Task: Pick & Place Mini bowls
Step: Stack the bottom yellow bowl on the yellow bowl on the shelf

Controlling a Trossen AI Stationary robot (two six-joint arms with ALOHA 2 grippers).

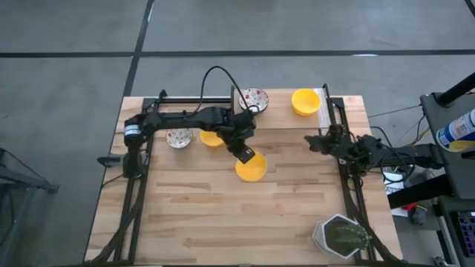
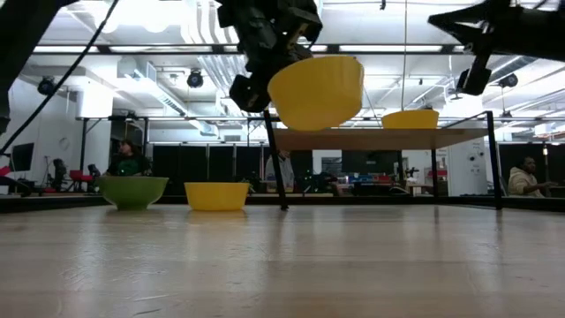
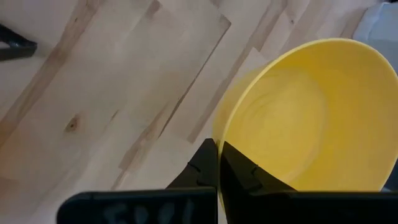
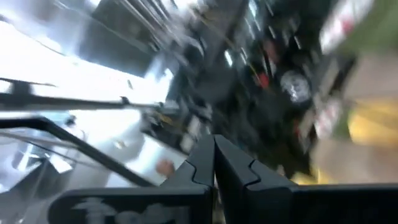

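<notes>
My left gripper is out over the table's middle, shut on a plain yellow mini bowl that shows lifted in the low view. A second yellow bowl stands on its base partly under the left arm. A third yellow bowl is near the far edge. One speckled white bowl sits on the left and another at the far edge; a third does not show. My right gripper moves shut on the right, touching nothing. My left gripper holds the yellow bowl by its rim, pinched with one finger inside the bowl and the other outside its wall. The fingers come slanting down from the table's left. The bowl hangs clear of the table, tilted.
A grey hexagonal plant pot stands at the near right corner. Dark frame rails run along the far and side edges. Bare wood lies across the near half. People show in the room behind the table in the low view.
</notes>
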